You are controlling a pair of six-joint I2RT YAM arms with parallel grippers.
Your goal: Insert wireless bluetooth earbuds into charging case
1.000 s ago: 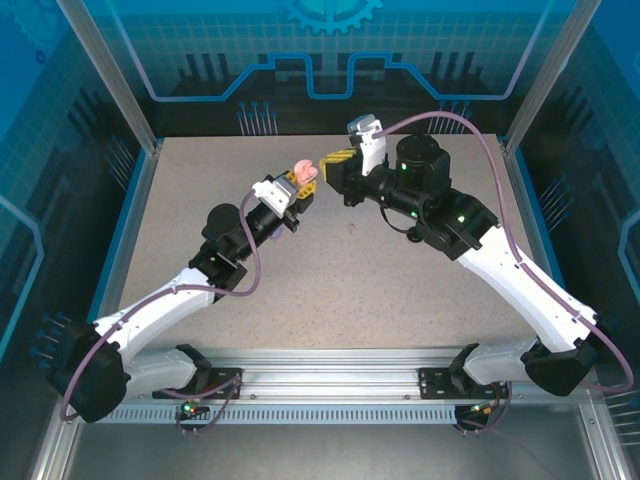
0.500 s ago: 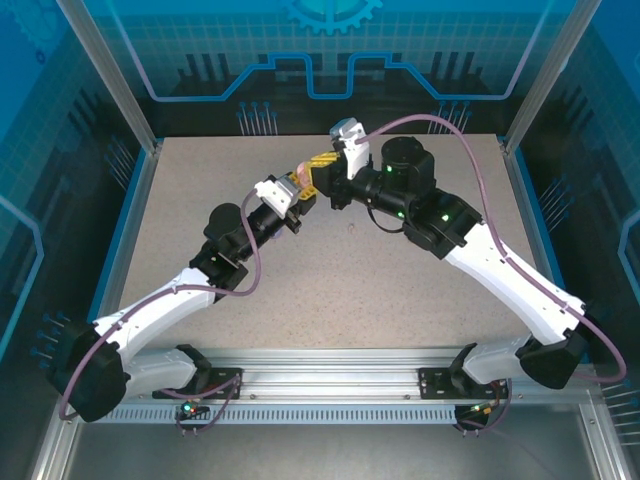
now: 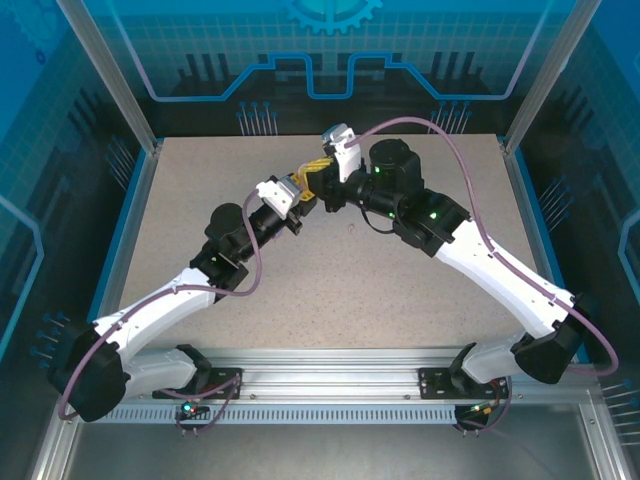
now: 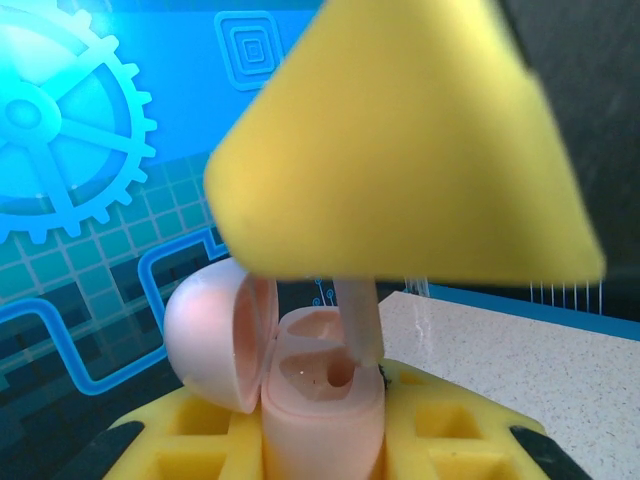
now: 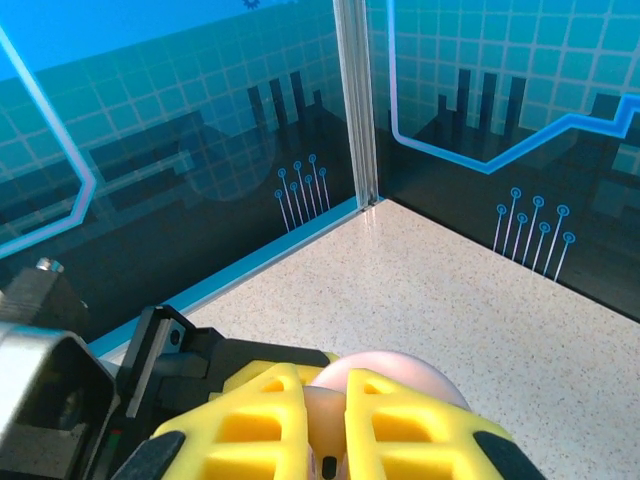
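Pointing stem-down at one socket of the open pink charging case point(image 4: 322, 400), the pale pink earbud point(image 4: 358, 320) is pinched in the closed right hand point(image 5: 335, 425). The left hand point(image 4: 322, 445), clamped on the case, holds it upright off the tabletop point(image 4: 520, 360), presumably presenting the sockets for insertion.

Holds the charging case point(image 4: 322, 410) upright in the left gripper point(image 3: 298, 188) over the far middle of the table point(image 3: 380, 290), lid point(image 4: 215, 335) open to the left (as the left wrist sees it). Hangs the earbud point(image 4: 358, 318) from the right gripper point(image 3: 318, 170) directly above, stem end just above the right-hand socket.
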